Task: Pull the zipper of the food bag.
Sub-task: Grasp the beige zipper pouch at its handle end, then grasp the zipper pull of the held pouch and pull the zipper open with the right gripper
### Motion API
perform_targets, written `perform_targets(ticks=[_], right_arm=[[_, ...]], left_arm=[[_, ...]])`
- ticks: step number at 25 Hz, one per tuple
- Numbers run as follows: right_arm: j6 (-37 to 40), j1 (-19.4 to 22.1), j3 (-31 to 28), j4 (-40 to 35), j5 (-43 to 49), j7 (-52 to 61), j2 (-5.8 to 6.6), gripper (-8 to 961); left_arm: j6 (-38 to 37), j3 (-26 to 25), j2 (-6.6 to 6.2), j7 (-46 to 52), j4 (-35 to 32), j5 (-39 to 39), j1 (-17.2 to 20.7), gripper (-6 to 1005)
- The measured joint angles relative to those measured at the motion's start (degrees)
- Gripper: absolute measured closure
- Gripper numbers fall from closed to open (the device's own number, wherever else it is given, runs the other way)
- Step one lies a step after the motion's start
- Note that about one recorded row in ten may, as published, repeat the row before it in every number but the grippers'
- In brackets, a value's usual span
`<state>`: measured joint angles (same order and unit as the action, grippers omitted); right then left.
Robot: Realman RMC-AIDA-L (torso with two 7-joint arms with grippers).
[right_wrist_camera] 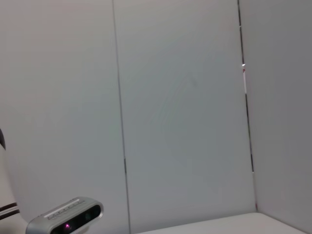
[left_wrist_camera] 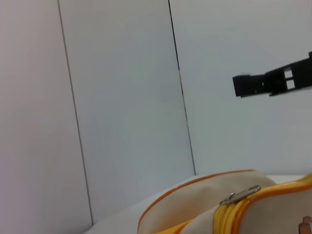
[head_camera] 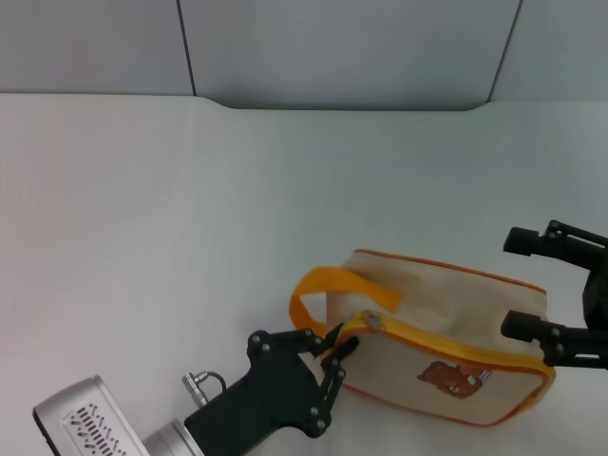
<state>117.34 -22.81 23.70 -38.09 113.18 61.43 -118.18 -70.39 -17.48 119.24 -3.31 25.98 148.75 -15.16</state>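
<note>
The food bag (head_camera: 446, 351) lies on the white table (head_camera: 190, 209), near right. The left gripper (head_camera: 337, 356) is clenched on the zipper (head_camera: 437, 344) at the bag's left end. The right gripper (head_camera: 522, 285) is spread, released, above the bag's right end.

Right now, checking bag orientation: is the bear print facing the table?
No. In the head view the bear print shows on the food bag's near side.

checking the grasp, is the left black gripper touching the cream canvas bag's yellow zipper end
Touching. Head view: left gripper fingertips meet the yellow-orange zipper at the cream food bag's corner; no gap shows.
</note>
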Motion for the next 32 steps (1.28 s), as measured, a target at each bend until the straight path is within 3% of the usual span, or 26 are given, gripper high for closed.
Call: perform_targets(ticks=[4, 9, 13, 17, 20, 27, 32], right_arm=[[0.0, 0.2, -2.1, 0.3, -0.1, -1.0, -0.13, 108], [-1.6, 0.2, -7.0, 1.8, -0.1, -5.1, -1.18, 108], [-3.2, 0.4, -12.5, 8.8, -1.0, -12.3, -1.25, 107], [-4.9, 1.4, -16.0, 21.7, -4.1, -27.2, -1.34, 107], [-7.0, 1.9, -15.9, 31.9, -4.7, -45.8, -1.50, 106], [-21.1, 1.2, -15.9, 52.8, -4.1, -85.9, -1.70, 106], [-23.5, 0.6, -15.8, 57.8, -4.0, -97.0, -1.71, 107]], left_arm=[[-4.8, -1.2, -0.26, -4.6, -1.9, 0.0, -1.0, 921], [-11.8, -4.7, -0.28, -13.9, -6.1, 0.0, -2.7, 925], [-18.2, -7.9, -0.47, -17.3, -12.1, 0.0, -7.2, 927], [-20.3, -8.2, -0.48, -20.7, -14.3, 0.0, -9.5, 928], [-20.4, -8.2, -0.47, -23.1, -14.4, 0.0, -10.4, 929], [-20.2, -8.2, -0.29, -23.8, -14.1, -0.2, -10.8, 930], [-20.3, -8.2, -0.24, -23.8, -13.9, -0.4, -10.7, 929]])
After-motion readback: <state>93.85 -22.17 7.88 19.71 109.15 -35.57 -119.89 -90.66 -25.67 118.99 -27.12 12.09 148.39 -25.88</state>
